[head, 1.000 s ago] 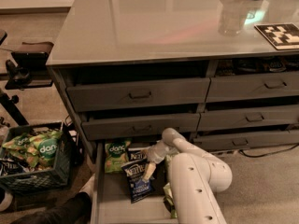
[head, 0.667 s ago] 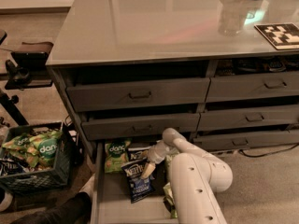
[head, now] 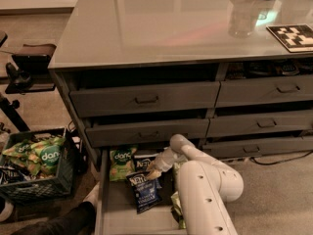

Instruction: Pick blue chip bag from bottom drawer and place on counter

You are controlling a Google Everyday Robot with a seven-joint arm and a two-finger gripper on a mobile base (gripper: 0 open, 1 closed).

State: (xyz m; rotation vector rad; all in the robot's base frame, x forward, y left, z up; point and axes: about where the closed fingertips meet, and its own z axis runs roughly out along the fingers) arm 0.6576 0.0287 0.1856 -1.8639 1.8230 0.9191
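Note:
The bottom drawer (head: 115, 210) is pulled open at the foot of the grey cabinet. The blue chip bag (head: 143, 192), navy with a white Kettle label, lies flat on the drawer floor near the middle. A darker second blue Kettle bag (head: 145, 162) lies just behind it, and a pale green bag (head: 122, 162) lies at the back left. My gripper (head: 154, 174) reaches down into the drawer on the white arm (head: 205, 185). Its tip is at the top edge of the blue chip bag, between the two blue bags. The glossy counter (head: 161, 23) spans the cabinet top.
A clear cup (head: 243, 16) and a checkered tag (head: 293, 36) sit on the counter's right. A black crate (head: 49, 185) of green chip bags stands left of the drawer. A dark leg (head: 58, 224) lies at the drawer's front left. Another green bag (head: 177, 213) peeks from behind my arm.

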